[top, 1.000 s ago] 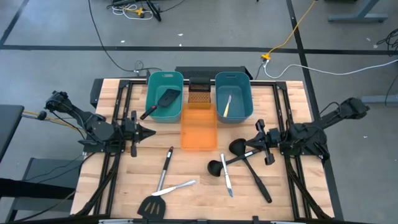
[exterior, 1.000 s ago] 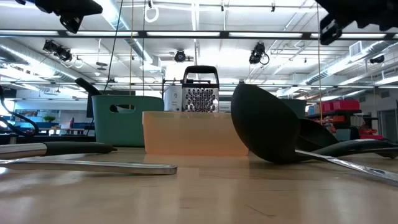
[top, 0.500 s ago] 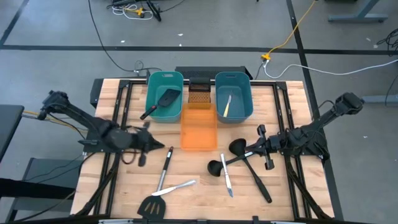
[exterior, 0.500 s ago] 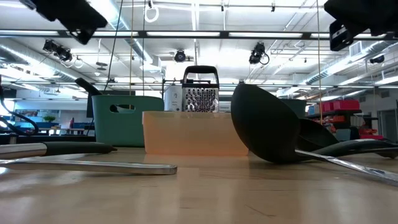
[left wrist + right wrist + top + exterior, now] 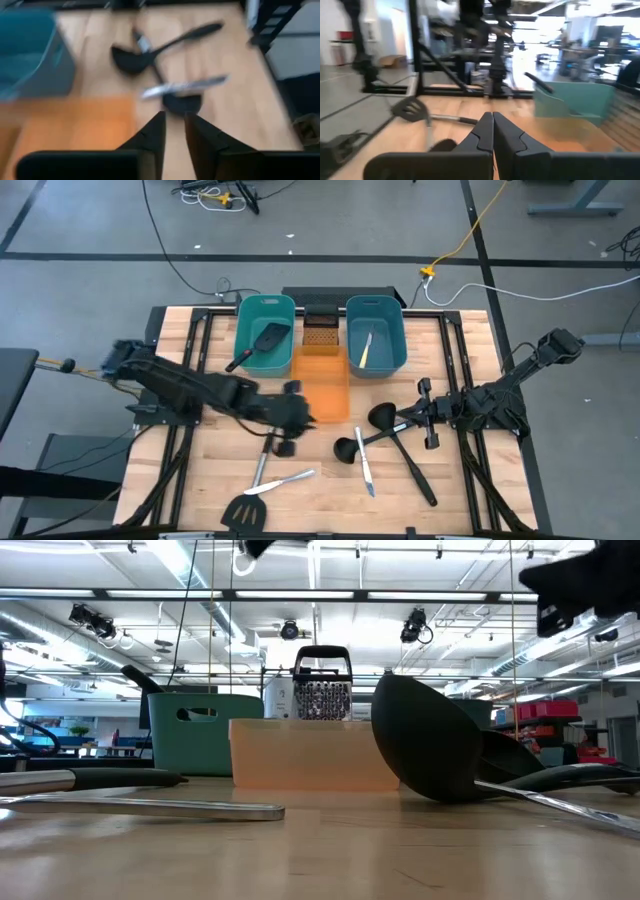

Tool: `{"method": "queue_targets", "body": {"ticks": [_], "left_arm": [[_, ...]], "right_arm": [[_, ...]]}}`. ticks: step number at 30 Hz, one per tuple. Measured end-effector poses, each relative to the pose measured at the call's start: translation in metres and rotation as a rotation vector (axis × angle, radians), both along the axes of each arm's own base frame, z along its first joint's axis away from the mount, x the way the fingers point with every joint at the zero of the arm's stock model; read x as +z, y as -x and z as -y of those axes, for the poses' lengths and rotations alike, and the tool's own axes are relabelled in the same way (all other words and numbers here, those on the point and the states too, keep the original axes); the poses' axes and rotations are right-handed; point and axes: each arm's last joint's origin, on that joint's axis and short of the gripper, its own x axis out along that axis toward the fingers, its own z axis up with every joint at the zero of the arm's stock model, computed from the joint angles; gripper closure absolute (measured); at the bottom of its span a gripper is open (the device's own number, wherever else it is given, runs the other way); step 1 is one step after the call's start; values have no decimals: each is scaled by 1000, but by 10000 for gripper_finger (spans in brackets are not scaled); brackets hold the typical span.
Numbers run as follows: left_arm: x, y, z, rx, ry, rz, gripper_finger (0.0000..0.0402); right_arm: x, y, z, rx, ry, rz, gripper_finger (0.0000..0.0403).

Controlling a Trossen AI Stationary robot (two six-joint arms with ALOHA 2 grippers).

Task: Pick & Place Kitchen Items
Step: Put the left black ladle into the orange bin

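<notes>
Kitchen items lie loose on the wooden table: two black ladles [image 5: 380, 416] [image 5: 346, 448], a silver knife [image 5: 364, 462], another silver knife [image 5: 283, 480] and a black slotted spatula [image 5: 244, 511]. One spatula [image 5: 266, 338] lies in the left teal tub [image 5: 243, 330]. A cream-handled knife [image 5: 366, 348] lies in the right teal tub [image 5: 400, 330]. My left gripper [image 5: 306, 420] hovers by the orange tub's near left corner. Its fingers [image 5: 173, 127] stand slightly open and hold nothing. My right gripper [image 5: 418, 412] is shut [image 5: 492, 122] beside the ladles, above the table.
An orange tub [image 5: 320, 408] stands in the table's middle. Behind it, between the teal tubs, is a metal grater [image 5: 321, 690]. A long black handle [image 5: 416, 472] lies near the right front. The arms' frames run along the left and right edges.
My left gripper has swept fast from the table's left edge toward the middle and is now at the orange tub's corner. My right gripper has sunk slightly. No item has moved.
</notes>
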Motion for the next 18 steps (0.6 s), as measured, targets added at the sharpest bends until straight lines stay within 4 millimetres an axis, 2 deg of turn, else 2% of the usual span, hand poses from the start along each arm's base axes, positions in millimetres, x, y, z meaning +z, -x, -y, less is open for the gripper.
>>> {"method": "queue_targets", "body": {"ticks": [5, 9, 13, 18], "left_arm": [[15, -58, 8, -43, 3, 12, 263], [12, -99, 10, -21, 1, 9, 227], [-9, -129, 17, -56, 0, -40, 208], [-41, -155, 21, -55, -9, -80, 202]], "right_arm": [[-5, 7, 7, -72, -1, 23, 397], [-6, 10, 8, -56, -10, 36, 396], [-10, 13, 9, -49, -5, 1, 396], [-10, 14, 10, -60, -9, -5, 395]]}}
